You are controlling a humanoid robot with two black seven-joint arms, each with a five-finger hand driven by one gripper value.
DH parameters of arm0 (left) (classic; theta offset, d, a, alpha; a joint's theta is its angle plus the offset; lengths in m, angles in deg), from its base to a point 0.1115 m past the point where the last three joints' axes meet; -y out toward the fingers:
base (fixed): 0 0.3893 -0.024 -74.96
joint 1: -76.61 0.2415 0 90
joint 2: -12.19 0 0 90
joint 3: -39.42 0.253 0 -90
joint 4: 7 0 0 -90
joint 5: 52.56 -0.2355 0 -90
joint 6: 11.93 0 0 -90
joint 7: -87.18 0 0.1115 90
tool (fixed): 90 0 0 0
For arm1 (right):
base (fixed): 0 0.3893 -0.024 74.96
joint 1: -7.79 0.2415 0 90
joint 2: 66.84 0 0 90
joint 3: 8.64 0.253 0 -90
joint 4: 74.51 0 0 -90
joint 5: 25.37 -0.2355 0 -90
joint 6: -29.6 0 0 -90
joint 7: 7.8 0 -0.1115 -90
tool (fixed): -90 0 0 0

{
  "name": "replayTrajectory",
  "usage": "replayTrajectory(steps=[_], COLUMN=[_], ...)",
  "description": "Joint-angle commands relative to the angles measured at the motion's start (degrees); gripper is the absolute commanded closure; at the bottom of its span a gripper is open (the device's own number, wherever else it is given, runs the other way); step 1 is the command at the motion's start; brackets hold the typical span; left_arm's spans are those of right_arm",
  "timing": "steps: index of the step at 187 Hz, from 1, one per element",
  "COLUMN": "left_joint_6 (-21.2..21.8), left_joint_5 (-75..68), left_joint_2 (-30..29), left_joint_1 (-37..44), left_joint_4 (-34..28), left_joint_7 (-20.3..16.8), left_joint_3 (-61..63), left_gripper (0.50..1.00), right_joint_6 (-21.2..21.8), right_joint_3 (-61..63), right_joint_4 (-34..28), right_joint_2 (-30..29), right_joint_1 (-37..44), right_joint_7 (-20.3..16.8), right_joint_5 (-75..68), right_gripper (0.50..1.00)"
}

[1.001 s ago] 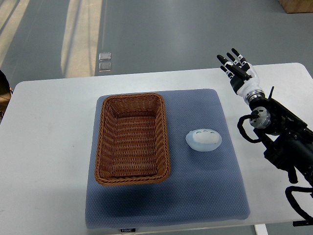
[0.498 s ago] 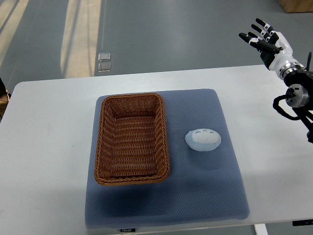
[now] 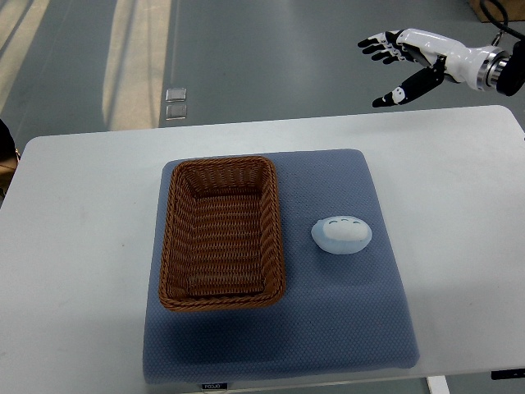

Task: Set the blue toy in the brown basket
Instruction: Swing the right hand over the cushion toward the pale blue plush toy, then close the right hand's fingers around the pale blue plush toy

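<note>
The pale blue oval toy [image 3: 341, 233] lies on the blue-grey mat [image 3: 328, 328], just right of the brown wicker basket [image 3: 221, 232]. The basket stands on the mat's left half and holds nothing. My right hand [image 3: 394, 57] hovers high at the top right, beyond the table's far edge, fingers spread and holding nothing, well away from the toy. Its arm comes in from the right edge. The left arm does not show.
The mat lies on a white table [image 3: 82, 246]. Grey floor stretches beyond the far edge, with two small square floor plates [image 3: 175, 103]. A brown box corner [image 3: 496, 8] sits at the top right.
My right hand has risen and swung a little to the left, turning sideways. Toy and basket have not moved.
</note>
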Motion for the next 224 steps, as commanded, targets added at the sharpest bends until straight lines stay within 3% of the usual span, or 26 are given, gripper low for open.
replayTrajectory(steps=[1, 27, 86, 117, 224], left_joint_6=[0.0, 0.0, 0.0, 0.0, 0.0], left_joint_5=[0.0, 0.0, 0.0, 0.0, 0.0], left_joint_2=[0.0, 0.0, 0.0, 0.0, 0.0], left_joint_1=[0.0, 0.0, 0.0, 0.0, 0.0], left_joint_4=[0.02, 0.02, 0.02, 0.02, 0.02], left_joint_7=[0.0, 0.0, 0.0, 0.0, 0.0], left_joint_3=[0.0, 0.0, 0.0, 0.0, 0.0], left_gripper=[0.5, 0.5, 0.5, 0.5, 0.5], right_joint_6=[4.17, 9.79, 14.19, 14.19, 9.44], right_joint_3=[-3.12, -6.98, -9.71, -9.8, -9.97], right_joint_4=[-3.24, -8.16, -12.9, -15.98, -14.84], right_joint_2=[1.32, 2.82, 3.17, 2.82, -2.45], right_joint_1=[2.8, 3.33, 2.71, 0.43, -7.05], right_joint_7=[-0.94, -1.56, -1.56, -1.56, -2.79], right_joint_5=[6.38, 11.57, 13.07, 13.06, 14.03], right_gripper=[0.589, 0.589, 0.591, 0.591, 0.593])
